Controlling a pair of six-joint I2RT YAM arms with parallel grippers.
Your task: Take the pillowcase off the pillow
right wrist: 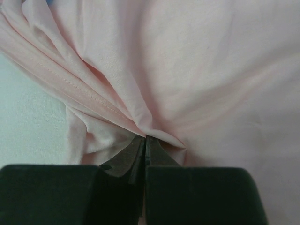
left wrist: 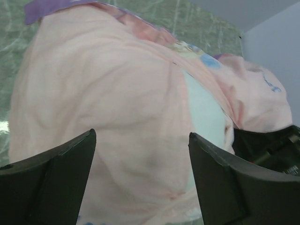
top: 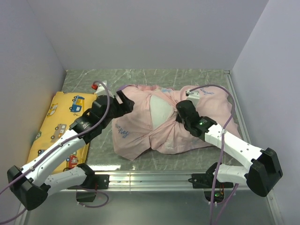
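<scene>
At the middle of the surface (top: 197,77), the pillowcase (top: 136,136) lies pale-pink side out around the pillow (top: 159,110), white showing through a gap. Right fingers (right wrist: 126,159) pinch a pillowcase fold; left fingers (left wrist: 56,173) gape wide over it, gripping nothing. Its blue lettering (top: 121,132) is unreadable.

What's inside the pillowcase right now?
The white pillow shows through the gap in the middle of the pillowcase. The rest of it is covered by pink fabric, so its edges can't be seen.

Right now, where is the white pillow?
In the top view the pillow lies mid-table, showing through the mouth of the pillowcase, between the left fingers and the right fingers, right of the yellow cushion.
</scene>
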